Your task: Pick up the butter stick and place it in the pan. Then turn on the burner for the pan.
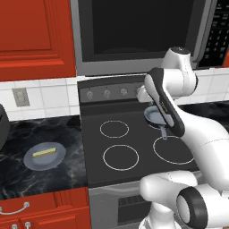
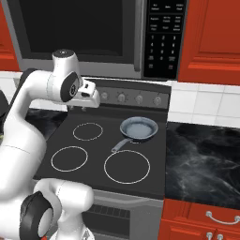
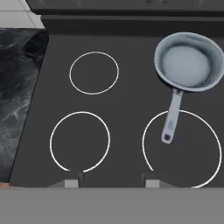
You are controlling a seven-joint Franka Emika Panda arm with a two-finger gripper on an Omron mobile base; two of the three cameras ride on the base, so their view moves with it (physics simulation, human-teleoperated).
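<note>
- Butter stick (image 1: 44,152): pale-yellow bar lying on a flat round grey-blue plate (image 1: 32,162) on the black marbled counter (image 1: 27,134).
- Pan (image 3: 189,62): round, rimmed, on the smooth stovetop's (image 3: 127,109) back-right burner.
- Gripper (image 3: 112,183): fingertips apart, empty.

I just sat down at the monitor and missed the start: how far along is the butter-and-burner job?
Nothing looks done yet. The butter stick lies on the grey plate on the counter left of the stove, and the pan on the back right burner is empty. The gripper hangs above the stovetop with nothing between its tips. Left: pick up the butter, put it in the pan, turn the burner knob.
</note>
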